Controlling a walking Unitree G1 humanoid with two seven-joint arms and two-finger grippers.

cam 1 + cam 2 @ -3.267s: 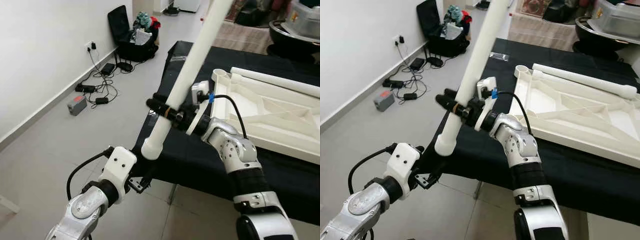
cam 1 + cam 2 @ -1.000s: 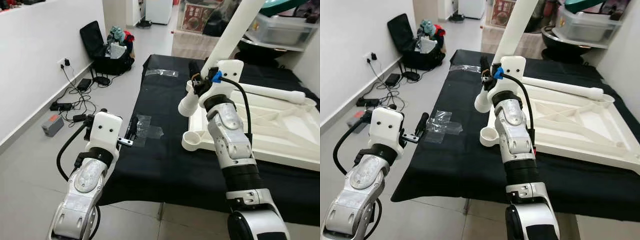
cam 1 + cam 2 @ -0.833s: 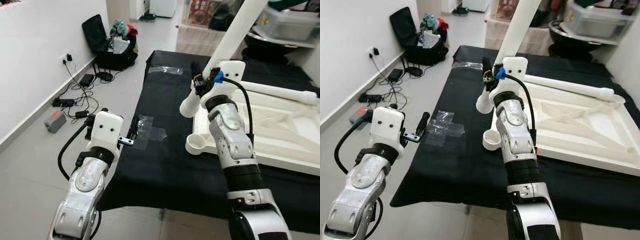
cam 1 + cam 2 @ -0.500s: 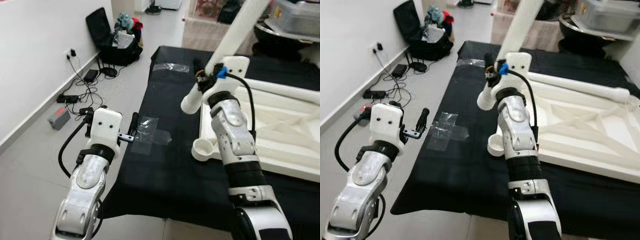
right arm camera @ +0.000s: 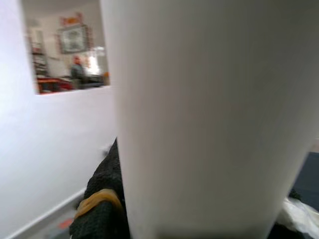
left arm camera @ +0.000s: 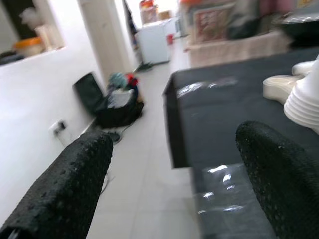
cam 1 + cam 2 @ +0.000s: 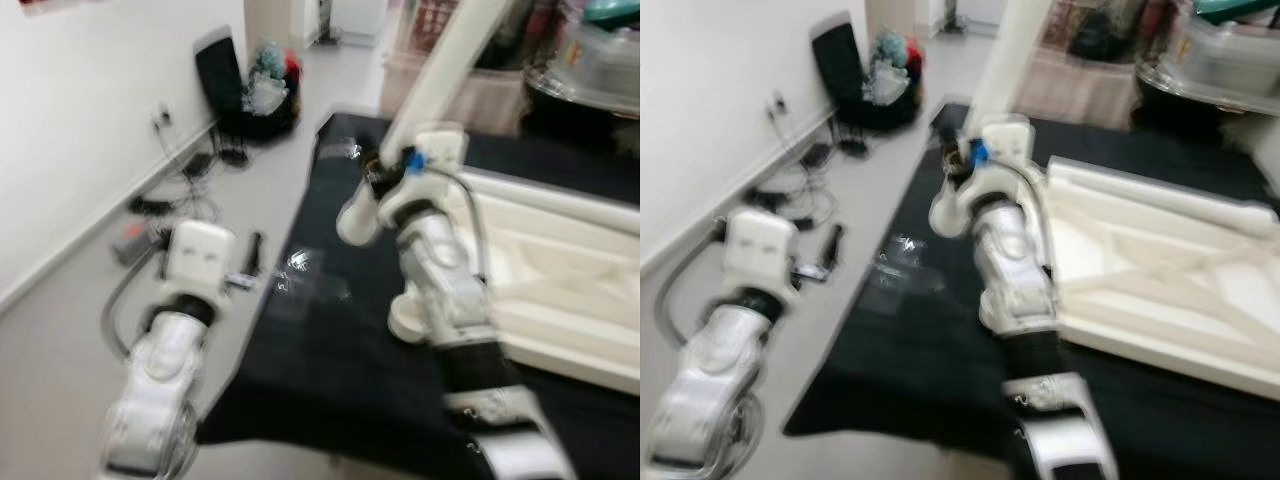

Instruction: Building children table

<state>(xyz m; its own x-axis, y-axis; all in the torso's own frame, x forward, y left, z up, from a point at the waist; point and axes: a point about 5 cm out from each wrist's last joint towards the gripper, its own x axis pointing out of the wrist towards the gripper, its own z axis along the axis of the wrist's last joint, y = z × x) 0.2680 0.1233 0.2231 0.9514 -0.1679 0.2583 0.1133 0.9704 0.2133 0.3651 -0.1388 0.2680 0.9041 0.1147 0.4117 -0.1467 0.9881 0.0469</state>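
Holding the white leg (image 7: 455,55) up, the right gripper (image 7: 375,178) sits at centre frame in the left eye view, fingers clamped round the leg near its lower end. The leg slants from that end (image 7: 355,220) up and out through the top edge, right of centre. In the right wrist view the leg (image 5: 209,114) stands close before the lens, with one black finger (image 5: 102,209) pressed against it.

Changes since a second ago: the whole head view has shifted and blurred, so the camera is moving, likely a step or turn by the robot. Over the last few seconds the leg has come from the table's left edge to above the tabletop's (image 7: 560,270) near-left corner. The round socket (image 7: 408,320) at that corner lies just below the leg's end, apart from it, partly behind the right forearm.

Left gripper (image 7: 255,262) hovers mid-left, off the black cloth's (image 7: 330,370) left edge, over the floor. Its fingers (image 6: 65,184) are spread wide, nothing between them.

Clear plastic wrap (image 7: 305,280) lies on the cloth, left of centre. A second leg (image 7: 1160,205) rests along the tabletop's far side.

Judgement: the leg is not yet lined up for seating. Next comes tipping it upright over the socket and lowering. Blur makes alignment hard to confirm.
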